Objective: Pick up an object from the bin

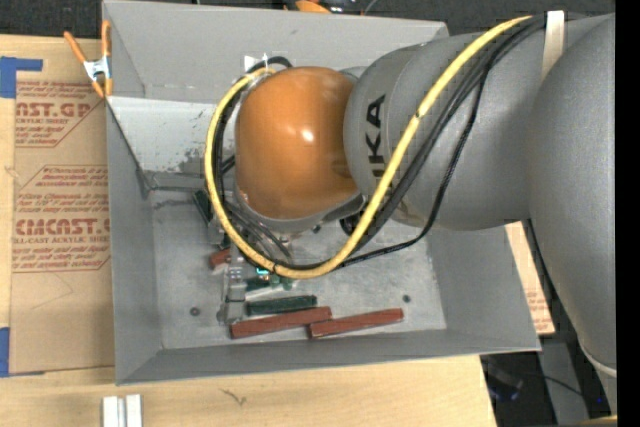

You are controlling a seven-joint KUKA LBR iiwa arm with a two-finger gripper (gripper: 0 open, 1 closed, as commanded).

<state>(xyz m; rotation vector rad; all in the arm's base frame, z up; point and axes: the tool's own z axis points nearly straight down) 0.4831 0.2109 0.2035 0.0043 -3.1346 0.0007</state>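
Grey metal bin (pixel 170 310): gripper (pixel 238 273) low under orange wrist cover (pixel 290 140) (open or closed: cannot tell). Nearest items: dark green strip (pixel 282 303) and two red-brown bars (pixel 318 322), by the bin's near wall. Step, judged: positioning for grasp. Next: close on one item, lift straight.

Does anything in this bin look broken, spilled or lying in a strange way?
Nothing stands out. Two red-brown sticks lie flat, nearly end to end, along the near wall of the bin, with a dark green piece just beyond them. The arm covers the middle of the bin, so what lies under it is hidden.
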